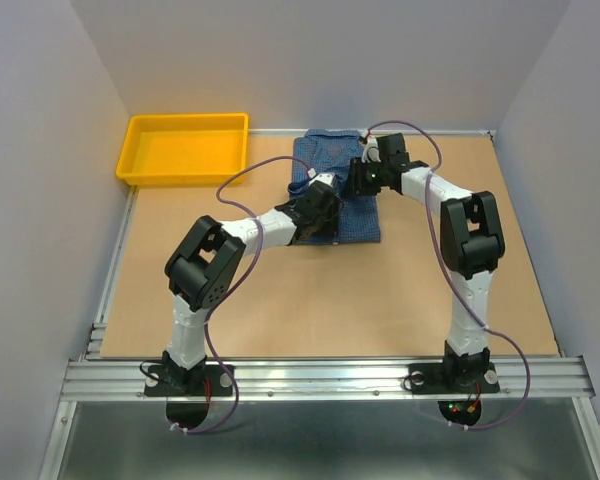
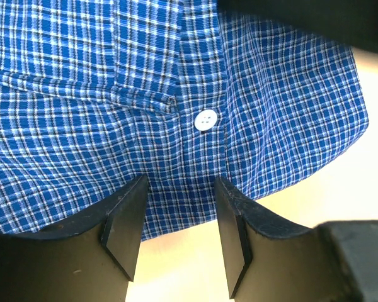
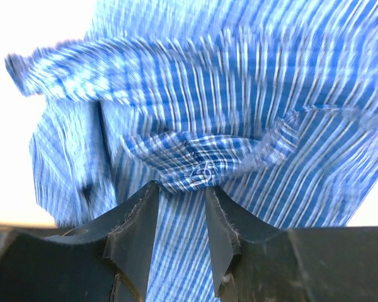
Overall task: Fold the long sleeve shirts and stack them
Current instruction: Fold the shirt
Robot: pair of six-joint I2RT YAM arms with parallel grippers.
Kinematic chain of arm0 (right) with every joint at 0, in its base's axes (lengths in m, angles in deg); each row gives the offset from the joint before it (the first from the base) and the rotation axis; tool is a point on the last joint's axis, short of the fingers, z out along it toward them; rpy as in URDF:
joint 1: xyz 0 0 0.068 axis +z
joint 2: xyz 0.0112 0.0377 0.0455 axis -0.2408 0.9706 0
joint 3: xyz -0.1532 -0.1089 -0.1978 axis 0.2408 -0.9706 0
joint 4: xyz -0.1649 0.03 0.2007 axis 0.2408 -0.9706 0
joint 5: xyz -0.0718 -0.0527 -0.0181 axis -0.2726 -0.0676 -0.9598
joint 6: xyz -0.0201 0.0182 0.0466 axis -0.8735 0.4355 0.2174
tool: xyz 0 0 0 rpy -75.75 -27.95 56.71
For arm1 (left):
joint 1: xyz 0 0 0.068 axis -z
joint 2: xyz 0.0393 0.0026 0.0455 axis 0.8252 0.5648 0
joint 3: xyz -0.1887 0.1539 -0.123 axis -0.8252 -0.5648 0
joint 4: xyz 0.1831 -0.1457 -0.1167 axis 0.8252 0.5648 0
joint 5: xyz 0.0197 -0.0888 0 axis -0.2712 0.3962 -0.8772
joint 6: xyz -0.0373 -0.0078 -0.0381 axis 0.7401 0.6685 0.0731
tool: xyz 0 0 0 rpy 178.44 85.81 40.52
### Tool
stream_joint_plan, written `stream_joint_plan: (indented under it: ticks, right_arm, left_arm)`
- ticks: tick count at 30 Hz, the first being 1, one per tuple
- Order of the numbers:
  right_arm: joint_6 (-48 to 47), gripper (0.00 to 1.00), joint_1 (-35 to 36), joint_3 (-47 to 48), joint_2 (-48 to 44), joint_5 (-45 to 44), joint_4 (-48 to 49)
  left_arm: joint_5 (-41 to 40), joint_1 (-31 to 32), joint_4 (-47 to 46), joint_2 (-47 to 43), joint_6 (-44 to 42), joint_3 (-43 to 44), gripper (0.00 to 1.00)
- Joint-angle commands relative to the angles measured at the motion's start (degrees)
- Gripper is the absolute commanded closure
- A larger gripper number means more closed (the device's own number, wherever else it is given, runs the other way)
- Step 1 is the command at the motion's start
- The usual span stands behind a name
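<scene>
We saw the blue checked shirt (image 1: 358, 218) lying on the surface (image 1: 280, 300), right under both grippers. The left gripper (image 2: 179, 189) had its fingers apart. The shirt's bottom edge lay between them, and a pale button (image 2: 206, 119) sat a little ahead of the tips. The right gripper (image 3: 181, 189) was down on the cloth too, with a small bunched fold just at its tips. That picture was blurry, so we could not tell if its fingers were squeezing the cloth or only standing close around it. We thought the shirt would be light, soft and floppy. It would sag and crumple if we picked it up by one spot only, and thin cloth like this could slip out of a weak pinch. So we thought the best place to take hold was the edge near each gripper, pinching a good bit of cloth, with both grippers lifting together to keep the fold straight.
</scene>
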Motion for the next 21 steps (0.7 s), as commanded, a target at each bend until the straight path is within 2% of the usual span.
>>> stream_joint_plan:
  ticks: [1, 5, 10, 14, 17, 21]
  right_arm:
    - [1.95, 0.58, 0.05, 9.76, 3.54, -4.15, 3.82]
    - [3.27, 0.54, -0.39, 15.58, 7.33, -8.19, 4.08]
    - [2.05, 0.4, -0.48, 17.7, 5.68, -14.69, 4.34]
    - [0.9, 0.36, -0.48, 12.71, 0.93, -17.25, 4.87]
    - [1.77, 0.36, -0.48, 5.24, -5.13, -18.56, 4.87]
    - [7.48, 0.36, -0.48, -6.97, -13.13, -21.11, 5.05]
  left_arm:
    - [-1.37, 0.76, -1.16, -0.24, -2.11, 0.07, 0.43]
    - [-1.73, 0.76, -1.16, -0.33, -2.9, -0.29, 0.43]
    - [-2.6, 0.85, -1.16, -1.65, -2.64, -1.34, 0.43]
    - [-3.49, 0.76, -0.63, -3.05, -2.2, -1.87, 0.43]
    - [-3.66, 0.85, 0.86, -5.6, -1.24, -1.69, 0.42]
    - [-5.59, 0.76, 2.8, -10.78, -0.79, -2.31, 0.39]
